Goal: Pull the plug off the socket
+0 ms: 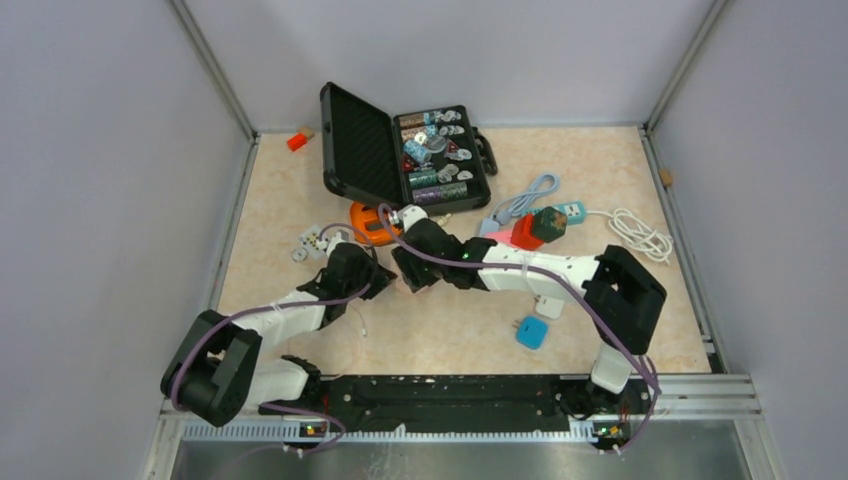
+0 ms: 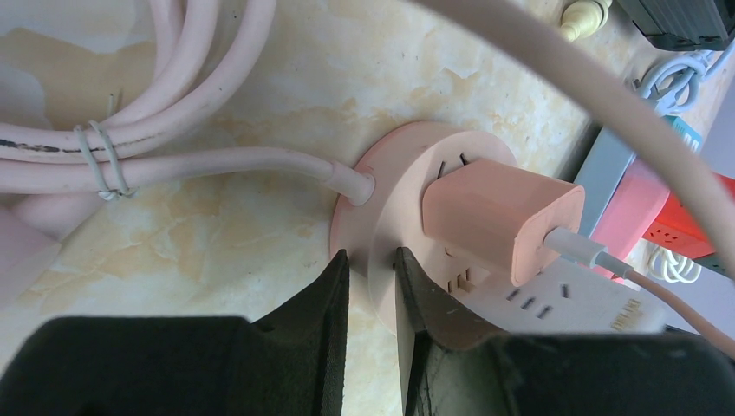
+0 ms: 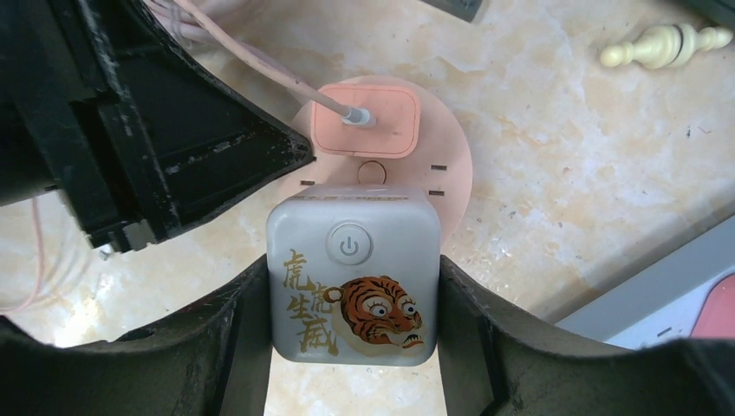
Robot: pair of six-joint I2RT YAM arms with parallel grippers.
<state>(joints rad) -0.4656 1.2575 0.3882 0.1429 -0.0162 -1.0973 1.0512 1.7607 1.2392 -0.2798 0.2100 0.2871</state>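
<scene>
Enclosing the workspace are plain, matte, pale grey walls [image 1: 100, 150], joined at the corners by slim aluminium rails. Between them lies the table [image 1: 460, 325], a smooth beige top with a cloudy, marble-like pattern.

The two arms meet near its middle. Both have white shells and black joints, and purple cables loop along the left arm [image 1: 290, 315] and the right arm [image 1: 540, 265]. Behind them a black hard-shell case [image 1: 355, 145] lies open, its ribbed lid folded back and its tray packed with small, glossy pieces.

The round socket [image 2: 407, 165] is a thick, satin-pink plastic disc lying flat on the table between the two grippers. The left gripper [image 2: 371, 256] is nipped down narrowly on its rim, one black finger on either side of the edge. A rounded pink charger [image 2: 498, 217] stands plugged into the socket face, with a thin cable leaving its top.

Next to the charger, just off the same face, is the grey cube plug [image 3: 351, 286], a soft-cornered block printed with a tiger, gold characters and a power button. The right gripper [image 3: 351, 269] clasps it at medium width, both fingers pressed against its sides. Its prongs are hidden.

A thick pink cord [image 2: 173, 165] runs from the socket's side and is bundled by a wire tie [image 2: 104, 160]. A cream, turned chess piece [image 3: 663, 45] lies apart.
</scene>
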